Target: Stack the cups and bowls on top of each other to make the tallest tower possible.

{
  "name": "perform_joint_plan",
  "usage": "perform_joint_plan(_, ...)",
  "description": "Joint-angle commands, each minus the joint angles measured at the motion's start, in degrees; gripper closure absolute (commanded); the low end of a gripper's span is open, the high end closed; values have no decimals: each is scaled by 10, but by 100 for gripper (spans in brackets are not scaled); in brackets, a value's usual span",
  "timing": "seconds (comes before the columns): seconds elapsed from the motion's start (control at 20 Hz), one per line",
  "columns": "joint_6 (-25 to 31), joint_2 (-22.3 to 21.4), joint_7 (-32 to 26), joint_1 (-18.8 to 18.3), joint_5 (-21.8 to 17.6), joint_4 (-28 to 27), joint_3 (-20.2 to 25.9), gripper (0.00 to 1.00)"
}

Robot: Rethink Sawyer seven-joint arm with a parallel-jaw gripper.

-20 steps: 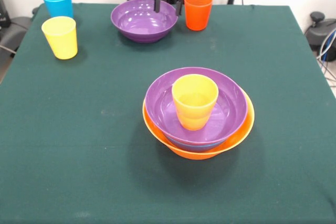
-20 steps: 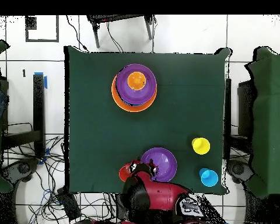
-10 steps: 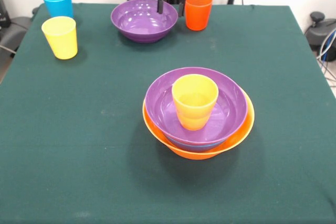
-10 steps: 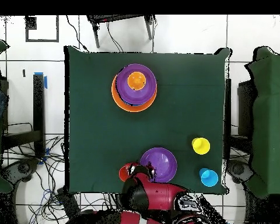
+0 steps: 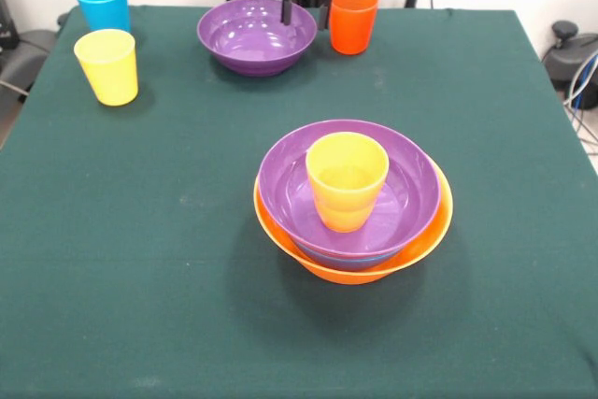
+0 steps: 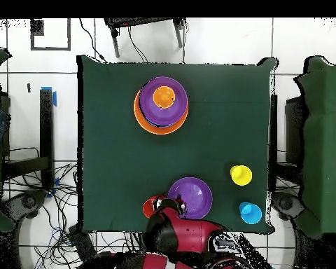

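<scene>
The tower stands mid-table: a large orange bowl holds a purple bowl, with a yellow cup upright inside. A blue rim peeks out between the two bowls. A second purple bowl sits at the far edge beside a red-orange cup. My gripper hangs open over that bowl's rim, one finger inside the bowl and the other between bowl and cup. A yellow cup and a light blue cup stand apart.
The green cloth table ends close behind the far bowl and cups. The red arm fills the table edge in the overhead view. Cables and chair legs surround the table on the floor.
The gripper has shifted slightly rightward and downward in the front view. The bowls and cups stay where they were.
</scene>
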Motion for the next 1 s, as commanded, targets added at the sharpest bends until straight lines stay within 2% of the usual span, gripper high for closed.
perform_joint_plan(0.05, -5, 27, 74, 2, -3, -55, 61, 0)
perform_joint_plan(0.15, 17, 23, 70, -15, -6, -59, 77, 0)
perform_joint_plan(0.2, 26, 22, 66, -11, -2, -64, 70, 0)
perform_joint_plan(0.4, 20, 34, 60, -11, -1, -83, 64, 0)
perform_joint_plan(0.55, 13, 39, 64, 9, 13, -90, 50, 0)
perform_joint_plan(1.0, 2, 56, 82, 17, 26, -107, 62, 0)
